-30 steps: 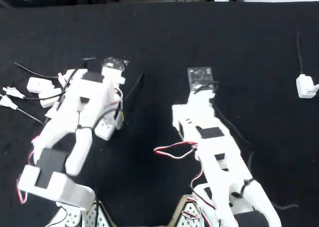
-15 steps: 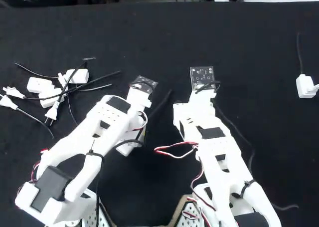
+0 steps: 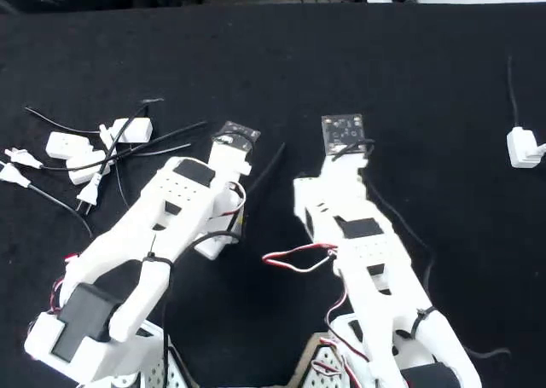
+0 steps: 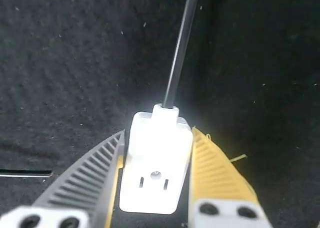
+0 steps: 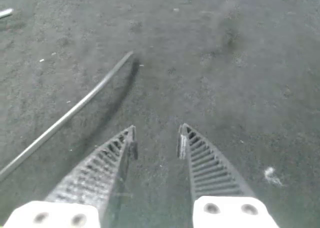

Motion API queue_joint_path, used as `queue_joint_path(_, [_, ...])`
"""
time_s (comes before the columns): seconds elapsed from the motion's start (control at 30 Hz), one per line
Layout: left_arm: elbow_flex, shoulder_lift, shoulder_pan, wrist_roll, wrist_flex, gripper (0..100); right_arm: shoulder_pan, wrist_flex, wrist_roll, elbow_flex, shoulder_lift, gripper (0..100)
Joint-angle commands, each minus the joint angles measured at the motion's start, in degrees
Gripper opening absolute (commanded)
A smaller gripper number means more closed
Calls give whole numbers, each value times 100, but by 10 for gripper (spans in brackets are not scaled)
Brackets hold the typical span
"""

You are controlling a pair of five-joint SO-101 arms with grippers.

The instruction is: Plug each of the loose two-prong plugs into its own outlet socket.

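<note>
My left gripper [image 4: 158, 133] is part open around a white outlet socket [image 4: 156, 163], slots facing the camera, and its black cord [image 4: 179, 52] runs away over the black table. In the high view this gripper [image 3: 232, 141] sits left of centre, the cord [image 3: 266, 168] trailing beside it. My right gripper [image 5: 157, 129] is open over bare cloth with nothing between its fingers; it is near the table's middle [image 3: 344, 134]. Loose two-prong plugs [image 3: 19, 158] [image 3: 89, 197] and white sockets [image 3: 65, 143] [image 3: 133, 130] lie tangled at the far left.
A white socket block [image 3: 521, 147] with a thin cord lies at the far right. A black cord [image 5: 70, 112] crosses the cloth ahead of the right gripper. The black table [image 3: 281, 55] has free room at the back and between the arms.
The left arm has swung from the pile at the left toward the middle, bringing the white socket and dragging its cord. The right arm has stayed still.
</note>
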Motion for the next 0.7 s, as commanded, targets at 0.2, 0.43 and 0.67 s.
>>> queue_joint_path(0.2, [-963,-185,-101,18,791,195,-123,18,246,40,-189,134])
queue_joint_path(0.43, [-1033,-229,-101,18,862,248,-123,18,246,48,-189,134])
queue_joint_path(0.67, [-1024,-185,-119,9,870,248,-123,18,246,57,-189,134])
